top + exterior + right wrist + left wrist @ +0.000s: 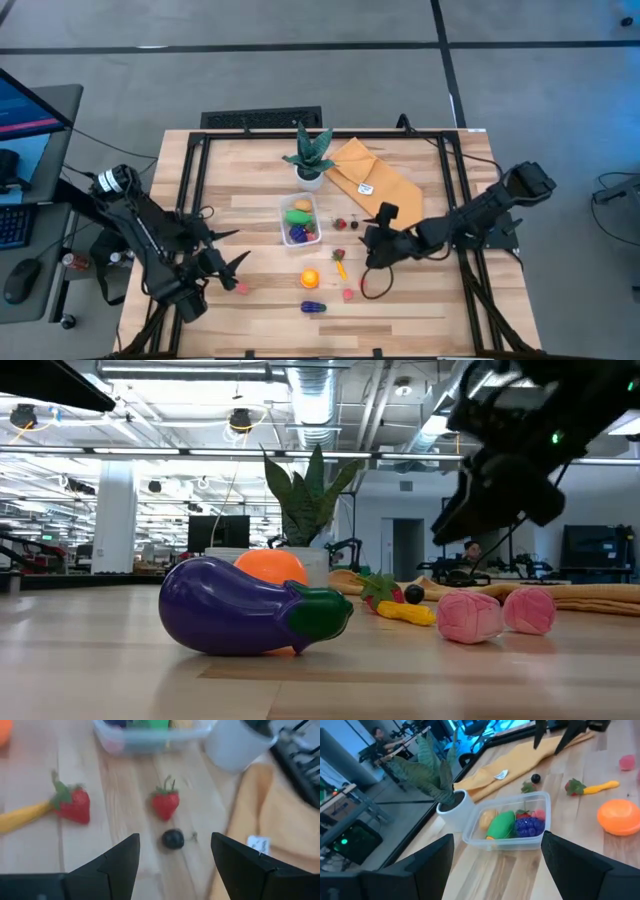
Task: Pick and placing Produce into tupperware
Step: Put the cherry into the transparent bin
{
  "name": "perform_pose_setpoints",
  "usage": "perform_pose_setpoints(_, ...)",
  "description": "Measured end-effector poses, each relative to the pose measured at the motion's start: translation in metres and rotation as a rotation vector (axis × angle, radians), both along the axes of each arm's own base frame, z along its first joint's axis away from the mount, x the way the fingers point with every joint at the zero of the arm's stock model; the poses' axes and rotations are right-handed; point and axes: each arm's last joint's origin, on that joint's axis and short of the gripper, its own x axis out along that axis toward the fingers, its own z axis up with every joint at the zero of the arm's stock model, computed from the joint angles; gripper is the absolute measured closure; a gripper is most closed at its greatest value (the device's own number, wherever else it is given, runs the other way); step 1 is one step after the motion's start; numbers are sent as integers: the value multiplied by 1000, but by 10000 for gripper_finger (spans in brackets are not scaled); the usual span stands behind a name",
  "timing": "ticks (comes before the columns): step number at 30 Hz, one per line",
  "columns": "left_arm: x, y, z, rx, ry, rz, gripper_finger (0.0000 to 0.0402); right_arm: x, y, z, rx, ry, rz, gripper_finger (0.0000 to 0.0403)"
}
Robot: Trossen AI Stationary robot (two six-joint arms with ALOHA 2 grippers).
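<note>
Wooden table (420, 300): tupperware (475, 834) with green, purple, yellow produce (501, 823).

From above, I see even, bright light on the wooden surface (400, 310), with only soft, short shadows. In the low view, ceiling strip lights (200, 372) glare overhead, and the purple eggplant (240, 608) carries white highlights; the hall behind the eggplant goes hazy. The right wrist view is blurred throughout, the small dark berry (173, 839) smeared. In the left wrist view, the room behind the plant (432, 775) is tinted blue and soft.
</note>
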Motion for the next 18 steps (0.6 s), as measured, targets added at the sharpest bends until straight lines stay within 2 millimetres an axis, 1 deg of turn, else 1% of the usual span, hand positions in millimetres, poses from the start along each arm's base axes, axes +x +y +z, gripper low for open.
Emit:
perform_pose_setpoints(7, -4, -3, 0, 6, 1, -25, 111, -7, -21, -24, 120, -60, 19, 163)
perform_pose_setpoints(14, -4, -2, 0, 12, 4, -25, 111, -6, -40, -31, 207, -119, 49, 164)
perform_pose_setpoints(18, -4, -2, 0, 13, 4, -26, 111, -5, -48, -32, 233, -117, 49, 182)
